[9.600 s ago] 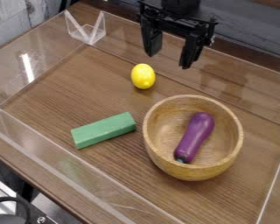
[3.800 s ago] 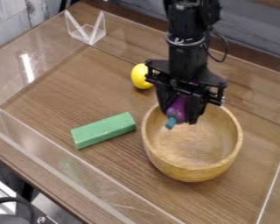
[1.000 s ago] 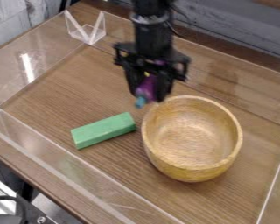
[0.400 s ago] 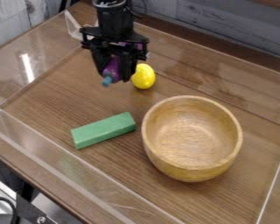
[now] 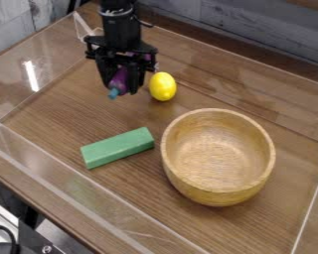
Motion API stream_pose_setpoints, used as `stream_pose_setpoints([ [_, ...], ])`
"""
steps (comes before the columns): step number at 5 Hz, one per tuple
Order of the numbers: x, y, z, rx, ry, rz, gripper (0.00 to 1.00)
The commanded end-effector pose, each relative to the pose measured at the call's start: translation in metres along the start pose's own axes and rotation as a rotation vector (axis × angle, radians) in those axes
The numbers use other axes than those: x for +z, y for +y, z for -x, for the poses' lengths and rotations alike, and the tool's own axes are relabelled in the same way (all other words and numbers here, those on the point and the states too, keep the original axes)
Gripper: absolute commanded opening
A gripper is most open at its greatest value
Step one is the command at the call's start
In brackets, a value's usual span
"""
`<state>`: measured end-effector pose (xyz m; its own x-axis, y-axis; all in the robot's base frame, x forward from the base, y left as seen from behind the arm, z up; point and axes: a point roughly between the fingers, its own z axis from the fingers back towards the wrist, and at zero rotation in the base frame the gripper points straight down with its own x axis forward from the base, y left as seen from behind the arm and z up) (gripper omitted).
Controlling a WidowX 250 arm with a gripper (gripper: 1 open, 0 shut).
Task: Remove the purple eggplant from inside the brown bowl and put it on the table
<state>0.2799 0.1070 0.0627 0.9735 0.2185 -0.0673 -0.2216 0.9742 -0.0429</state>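
In the upper left of the frame, the gripper [image 5: 119,77] is being held pointing straight down with its jaws closed tight on the purple eggplant [image 5: 118,81], which is lying roughly level, teal cap toward the camera, so it can be lowered onto bare wood. It is being kept over the table [image 5: 63,109], just left of the lemon [image 5: 162,86], above the green block [image 5: 118,147], well apart from the empty brown bowl [image 5: 221,155] at lower right, presumably for a clear set-down.

Single fixed view, high and angled down across the tabletop [image 5: 69,109] from one corner. Mid-range framing takes in the acrylic walls [image 5: 43,169]. No second view to overlap.
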Motion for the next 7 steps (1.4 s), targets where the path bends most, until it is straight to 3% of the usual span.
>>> stream_pose_setpoints([
  [1, 0.007, 0.014, -0.015, 0.010, -0.056, -0.017, 0.00],
  [3, -0.011, 0.029, -0.021, 0.030, -0.032, -0.024, 0.00],
  [7, -0.019, 0.041, -0.015, 0.064, 0.007, -0.038, 0.00],
])
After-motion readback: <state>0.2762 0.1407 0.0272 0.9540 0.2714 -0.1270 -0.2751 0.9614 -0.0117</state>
